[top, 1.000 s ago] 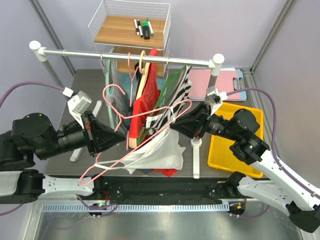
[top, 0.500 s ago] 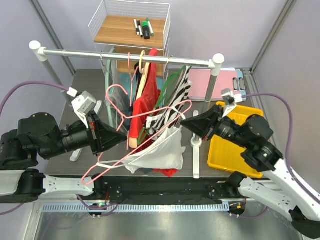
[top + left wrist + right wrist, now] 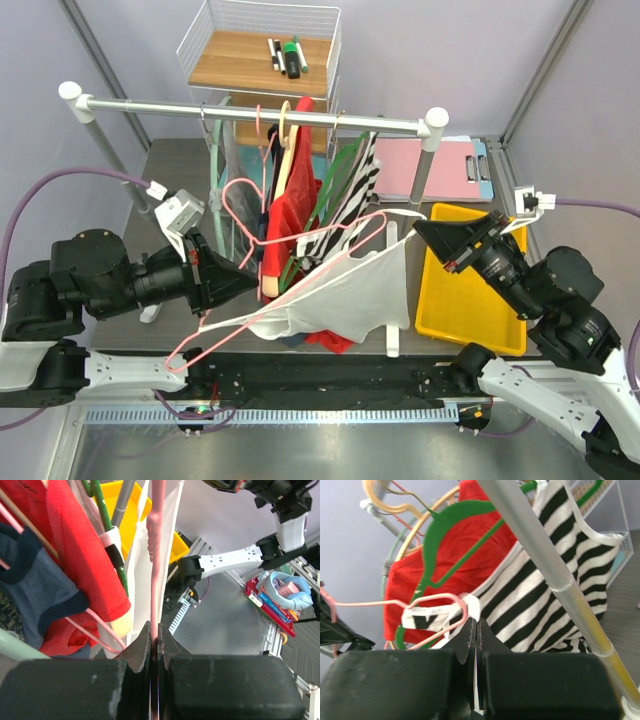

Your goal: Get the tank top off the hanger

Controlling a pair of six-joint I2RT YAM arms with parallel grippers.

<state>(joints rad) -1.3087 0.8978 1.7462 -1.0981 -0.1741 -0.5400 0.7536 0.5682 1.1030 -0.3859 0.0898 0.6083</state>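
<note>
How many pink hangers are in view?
2. One hanger off the rail, held in the left fingers, carrying the tank top; another hooked on the rail. Clothes may hide more.

No legible text, brand, no. or sign was found in any view. Print on navy garment [image 3: 40, 600] was cut off at frame edge in left wrist view, unreadable. Markers [image 3: 289, 55] on wooden shelf [image 3: 230, 60] carried labels too small to read from top view. Red-edged stack [image 3: 270, 600] in background of left wrist view showed no readable marking.
</note>
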